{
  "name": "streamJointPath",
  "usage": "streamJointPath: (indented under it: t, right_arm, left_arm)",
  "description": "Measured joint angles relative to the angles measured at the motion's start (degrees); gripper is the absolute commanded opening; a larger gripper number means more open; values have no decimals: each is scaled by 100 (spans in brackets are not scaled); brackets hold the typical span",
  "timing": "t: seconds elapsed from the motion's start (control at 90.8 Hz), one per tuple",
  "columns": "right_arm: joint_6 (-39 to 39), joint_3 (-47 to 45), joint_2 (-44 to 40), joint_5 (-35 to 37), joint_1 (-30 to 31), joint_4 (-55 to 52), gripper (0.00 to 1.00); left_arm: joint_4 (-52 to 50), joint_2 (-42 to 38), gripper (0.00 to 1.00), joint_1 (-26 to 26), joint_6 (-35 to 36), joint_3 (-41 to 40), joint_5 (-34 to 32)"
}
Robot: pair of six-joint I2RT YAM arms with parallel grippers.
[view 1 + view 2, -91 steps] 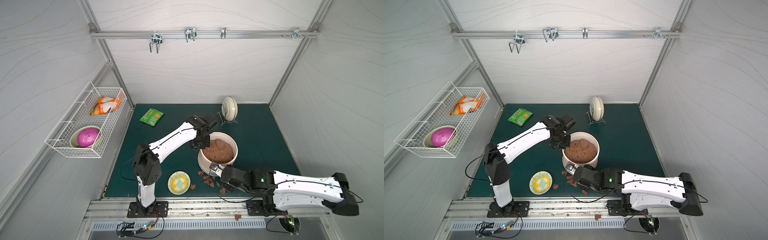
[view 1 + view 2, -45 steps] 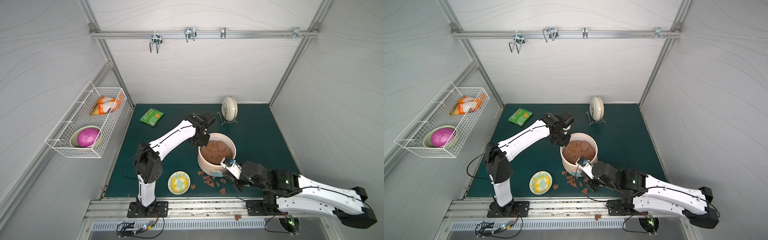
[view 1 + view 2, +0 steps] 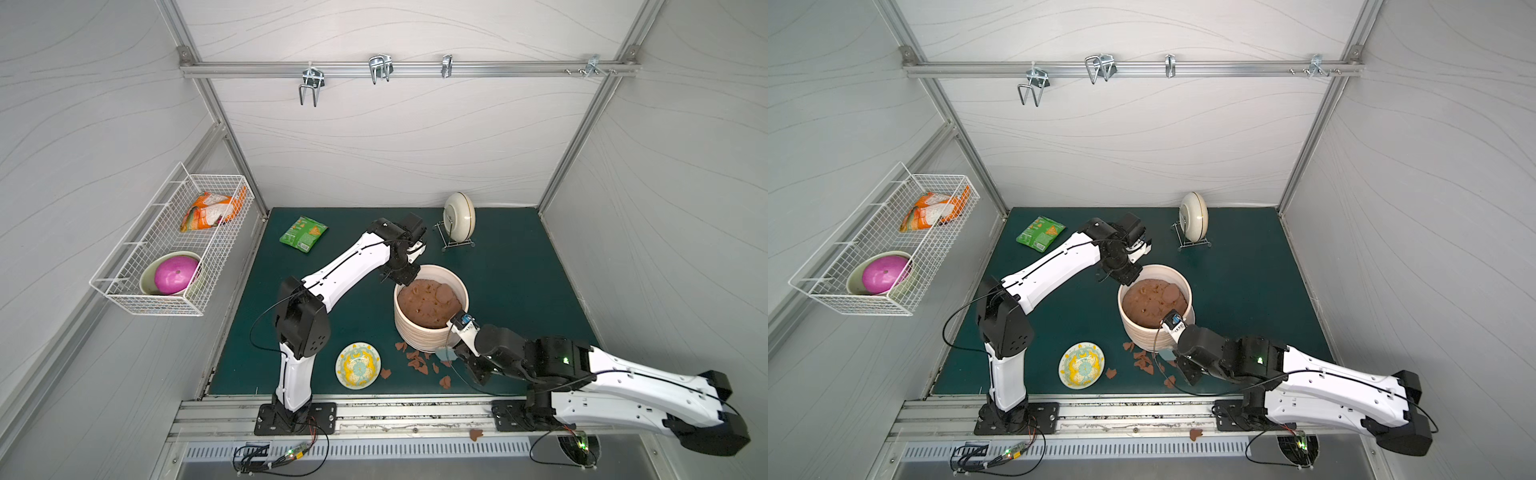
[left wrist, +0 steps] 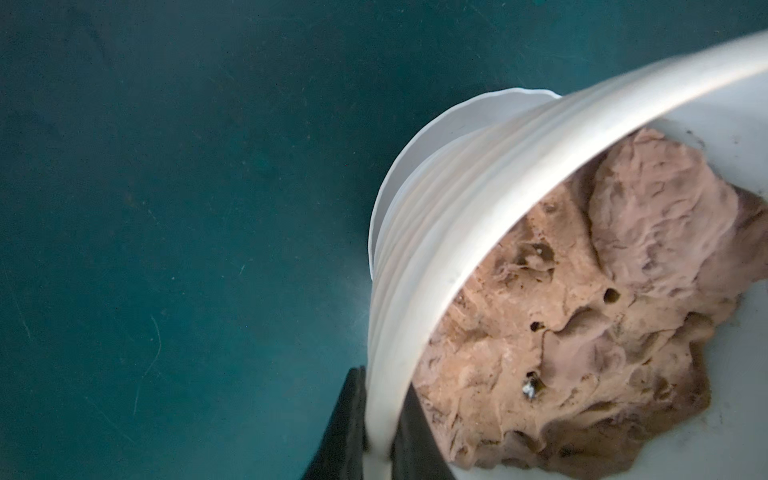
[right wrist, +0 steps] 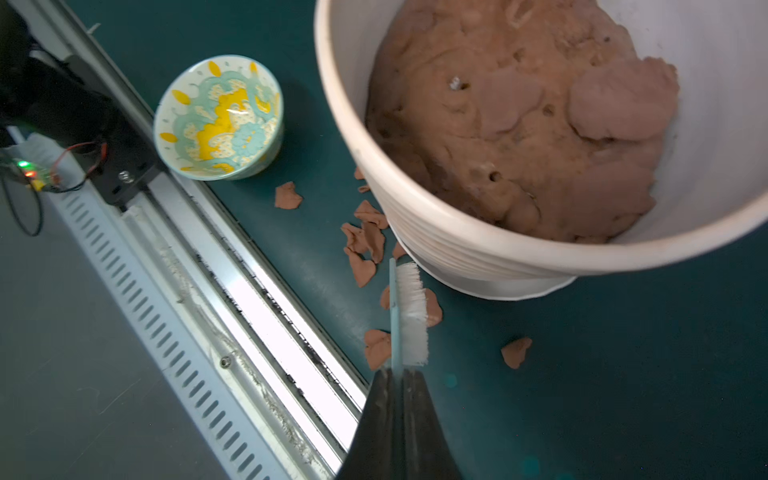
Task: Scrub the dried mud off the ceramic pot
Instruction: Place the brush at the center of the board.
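Dark green matting is spread over the counter (image 3: 519, 270), and near its middle the ceramic pot (image 3: 417, 332) is set, filled with a lumpy brown soil mass (image 3: 428, 301). Flakes of dried mud (image 5: 365, 245) are scattered on the matting just beside the pot's saucer-like base, towards the front rail (image 3: 374, 411). The pot's far rim is clamped between the left fingers (image 4: 347, 432), one inside the wall and one outside. A brush (image 5: 409, 307) with white bristles is pinched tightly by the right fingers (image 5: 380, 415) and held over the flakes, its tip close to the saucer; contact cannot be told. A yellow-patterned bowl (image 3: 358, 365) is placed near the flakes, a green packet (image 3: 304, 233) and a racked cream bowl (image 3: 459, 222) farther back.
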Motion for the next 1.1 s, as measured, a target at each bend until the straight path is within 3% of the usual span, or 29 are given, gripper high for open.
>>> streamJointPath:
  t: [0.385,0.495,0.705,0.826,1.101]
  right_arm:
    - [966,518,396,1185,-323,-1204,0]
    - [940,450,378,1294,-675,-1141,0]
    - [479,20,74,1263,-1757,-573,0]
    - [76,-319,-131,774,-2865,192,0]
    - [-85,-1366,-232,-1757,-5643,2249,0]
  left_arm:
    - [81,160,15,11,608,214,42]
    - [74,164,22,24,691,229,72]
    - [184,92,51,72,643,138,92]
    - [282,-170,62,83,367,85,129]
    - [1193,-1556,81,177,-304,-1056,269]
